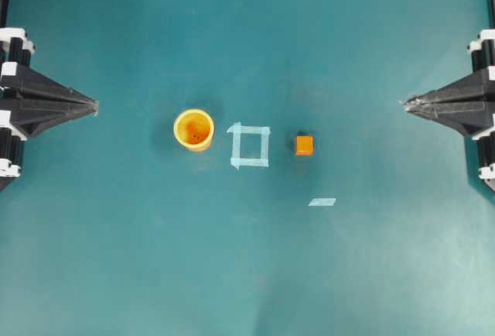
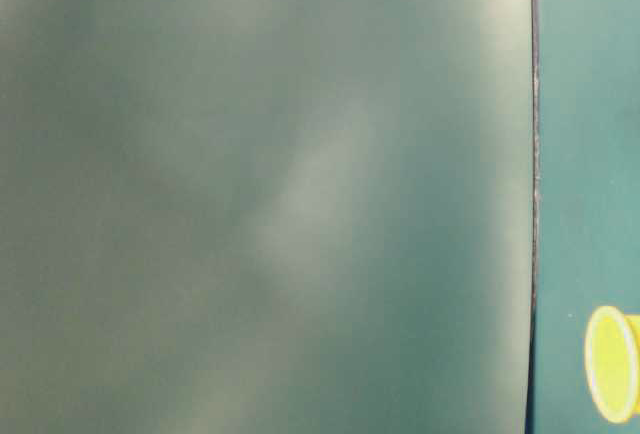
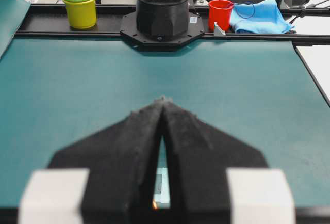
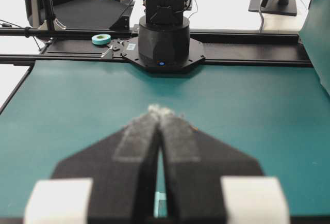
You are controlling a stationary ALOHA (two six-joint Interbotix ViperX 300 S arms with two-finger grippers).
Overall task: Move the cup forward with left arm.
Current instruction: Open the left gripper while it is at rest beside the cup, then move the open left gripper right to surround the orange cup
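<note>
The yellow-orange cup (image 1: 193, 130) stands upright on the teal table (image 1: 247, 274), left of a light-blue tape square (image 1: 250, 145). Its edge also shows in the table-level view (image 2: 612, 364), at the lower right. A small orange cube (image 1: 304, 145) sits right of the square. My left gripper (image 1: 94, 106) is shut and empty at the left edge, well apart from the cup. In the left wrist view its fingers (image 3: 163, 100) meet at the tip. My right gripper (image 1: 405, 104) is shut and empty at the right edge, and its tip shows in the right wrist view (image 4: 161, 111).
A short tape strip (image 1: 322, 202) lies below and right of the cube. Beyond the table's right side are stacked yellow and blue cups (image 3: 80, 6), a red cup (image 3: 220, 13) and a blue cloth (image 3: 259, 16), and beyond its left side is a tape roll (image 4: 101, 38). A blurred grey-green surface fills most of the table-level view.
</note>
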